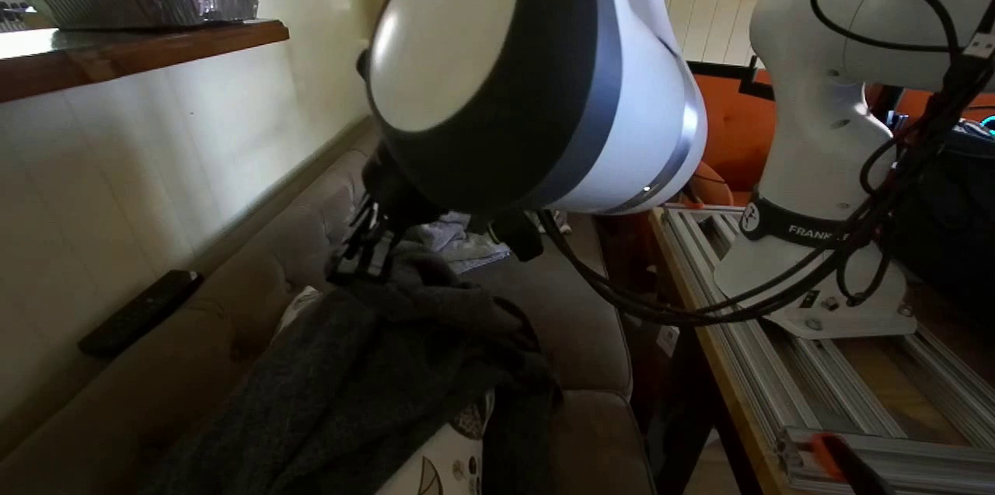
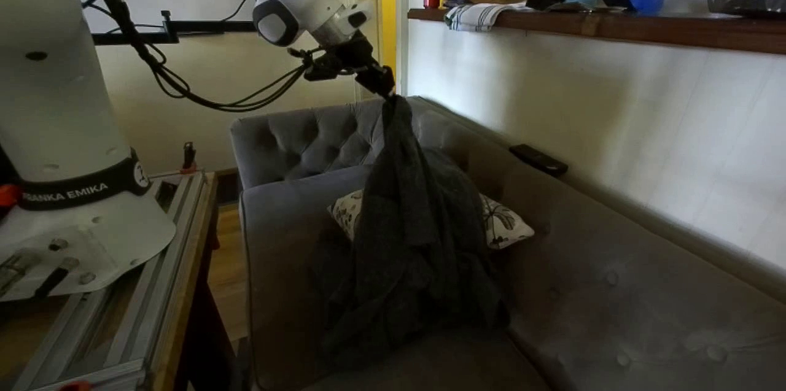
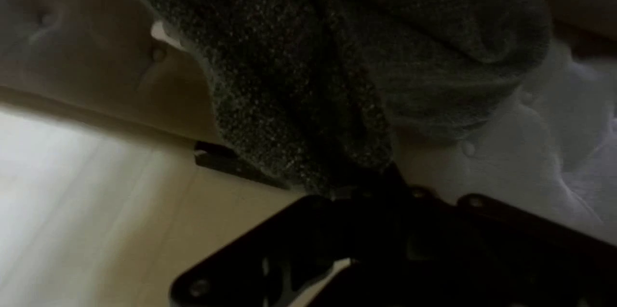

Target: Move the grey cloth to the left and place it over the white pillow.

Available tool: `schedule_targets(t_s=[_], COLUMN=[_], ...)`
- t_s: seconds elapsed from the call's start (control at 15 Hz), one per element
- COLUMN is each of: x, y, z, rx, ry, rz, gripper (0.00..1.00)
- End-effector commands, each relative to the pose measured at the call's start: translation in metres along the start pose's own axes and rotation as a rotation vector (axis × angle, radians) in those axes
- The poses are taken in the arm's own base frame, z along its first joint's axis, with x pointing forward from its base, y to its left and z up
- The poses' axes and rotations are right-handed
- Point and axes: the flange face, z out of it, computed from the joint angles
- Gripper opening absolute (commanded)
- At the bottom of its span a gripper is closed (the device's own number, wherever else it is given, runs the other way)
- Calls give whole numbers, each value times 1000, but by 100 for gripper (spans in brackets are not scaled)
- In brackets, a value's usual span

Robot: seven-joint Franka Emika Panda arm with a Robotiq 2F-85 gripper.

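Note:
The dark grey cloth hangs from my gripper in a peak and spreads down over the pillow and the sofa seat. The white pillow has a dark leaf print and lies under the cloth. Its two side corners show in that exterior view, and a printed strip of the pillow shows below the cloth in an exterior view. The gripper is shut on the cloth's upper end. In the wrist view the cloth runs up into the dark fingertips; a small pillow corner shows beside it.
The grey tufted sofa runs along a pale wall. A black remote lies on the backrest top. A wooden ledge with kitchen items juts out above. Pale bunched fabric lies behind the gripper. The robot's metal-framed table stands beside the sofa.

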Motion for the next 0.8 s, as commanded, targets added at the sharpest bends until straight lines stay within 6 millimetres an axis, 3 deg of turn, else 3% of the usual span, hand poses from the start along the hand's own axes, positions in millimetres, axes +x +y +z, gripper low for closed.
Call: schedule_targets(t_s=[0.0, 0.27, 0.33, 0.4, 0.67, 0.73], x=[49, 90, 65, 71, 63, 63], y=[-28, -61, -44, -47, -41, -42], z=[-19, -32, -18, -20, -13, -13], rx=[74, 150, 106, 113, 104, 105], ry=[95, 192, 134, 147, 125, 125], rz=[-177, -389, -323, -330, -328, -328], gripper=[1, 1, 1, 6, 6, 1])
